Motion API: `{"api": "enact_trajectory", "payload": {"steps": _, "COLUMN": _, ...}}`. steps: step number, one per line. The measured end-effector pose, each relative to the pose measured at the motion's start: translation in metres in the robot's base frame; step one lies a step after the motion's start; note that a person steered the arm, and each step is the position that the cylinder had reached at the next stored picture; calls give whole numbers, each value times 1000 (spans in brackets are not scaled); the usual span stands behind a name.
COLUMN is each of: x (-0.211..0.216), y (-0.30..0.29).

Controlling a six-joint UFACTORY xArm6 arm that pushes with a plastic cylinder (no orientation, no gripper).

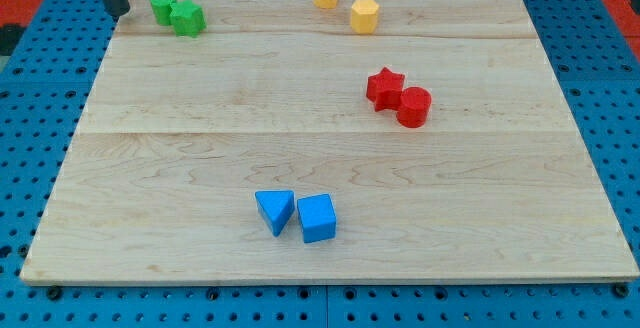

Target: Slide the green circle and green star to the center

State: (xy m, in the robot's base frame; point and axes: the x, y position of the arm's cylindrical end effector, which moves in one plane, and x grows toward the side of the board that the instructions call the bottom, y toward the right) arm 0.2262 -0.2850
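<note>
Smooth wooden board [330, 158]: green circle [162, 6] beside green star [187, 18] (touching).

No readable text, label, brand, number or sign shows anywhere in this view.

My tip [121, 13] sits right at the board's top-left corner, the dark rod rising up from it and leaning slightly toward the view's left.

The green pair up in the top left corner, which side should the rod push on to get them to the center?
No gripping; push. My tip stands left of the green circle, which touches the green star. Press their upper-left faces, probably driving toward the view's bottom right.
</note>
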Motion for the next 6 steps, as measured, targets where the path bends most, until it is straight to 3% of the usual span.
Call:
{"api": "enact_trajectory", "payload": {"steps": 2, "x": -24, "y": 0}}
{"api": "enact_trajectory", "payload": {"steps": 3, "x": -24, "y": 48}}
{"api": "enact_trajectory", "payload": {"steps": 6, "x": 34, "y": 98}}
